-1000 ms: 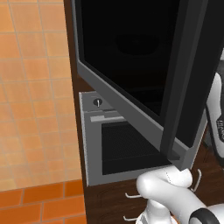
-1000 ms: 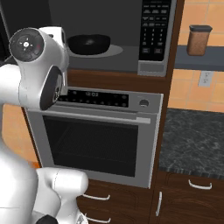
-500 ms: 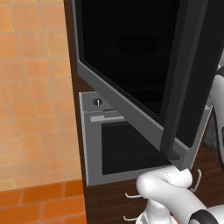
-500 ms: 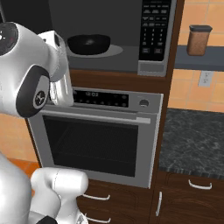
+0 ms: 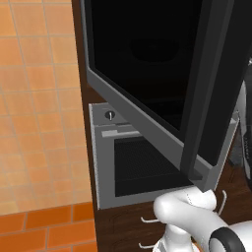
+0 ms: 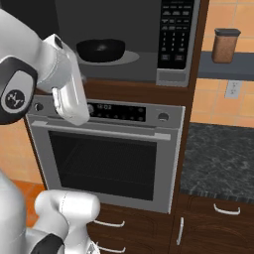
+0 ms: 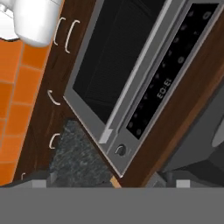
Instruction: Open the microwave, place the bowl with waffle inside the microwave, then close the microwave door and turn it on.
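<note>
wall: orange tiles (image 5: 34, 98); cabinets: dark wood (image 6: 218, 223); counter: speckled black (image 6: 218, 154)

A silver oven (image 6: 106, 156) with a dark window, knobs and a display strip sits above brown drawers (image 6: 134, 230). A brown jar (image 6: 225, 45) stands on a shelf over the speckled counter (image 6: 218, 161).

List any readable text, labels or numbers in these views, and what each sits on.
"EO:EI": how the clock digits on the silver oven's display strip look in the rolled hand view; the true reading is uncertain.
The same display in the right base view: digits too small to read.
Microwave keypad: button labels blurred, unreadable.
Canister on the shelf: no label visible.
</note>
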